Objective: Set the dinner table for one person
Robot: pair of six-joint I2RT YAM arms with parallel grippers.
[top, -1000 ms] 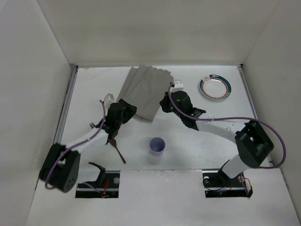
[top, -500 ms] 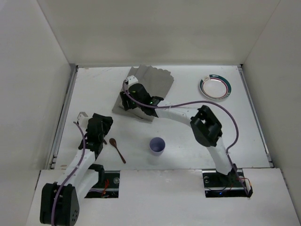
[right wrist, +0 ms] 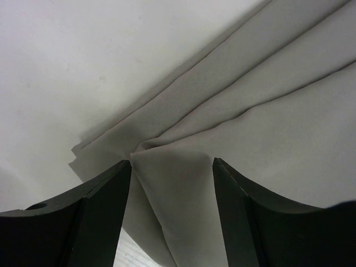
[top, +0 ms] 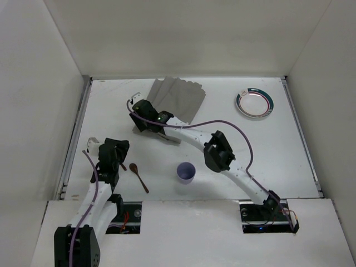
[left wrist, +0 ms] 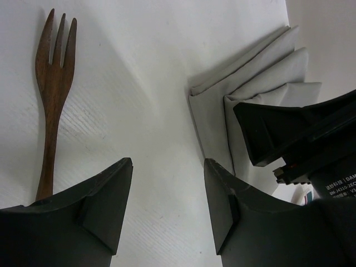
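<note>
1. worktop (top: 267, 150): white, flat, walled on three sides. It lies under the mat and all other items.
2. mat (top: 181, 97): grey cloth on the far-centre of the worktop; ref. point for the entries below. Top view shows fanned, overlapping layers. Both wrist views show the soft folds (right wrist: 267, 83) running together at one corner.
3. plate (top: 254, 103): right of mat, well apart. Top view only.
4. cup (top: 186, 172): purple, nearer than mat, well apart. Top view only.
5. wooden utensil (top: 138, 177): near-left of mat. Head is an oval spoon bowl.
6. fork (left wrist: 53, 83): wooden, 3 tines, left of mat corner (left wrist: 267, 61), apart from it. Left wrist view only. It is not the same pc as item 5.
7. right gripper (top: 146, 114) (right wrist: 169, 167): at mat's near-left corner. Jaws wide, mat folds show in the gap, nothing held. Contact w/ cloth: can't tell.
8. left gripper (top: 115, 147) (left wrist: 167, 164): near-left of mat, apart. Jaws wide, bare worktop btwn them, nothing held. Fork handle disappears behind one jaw.
</note>
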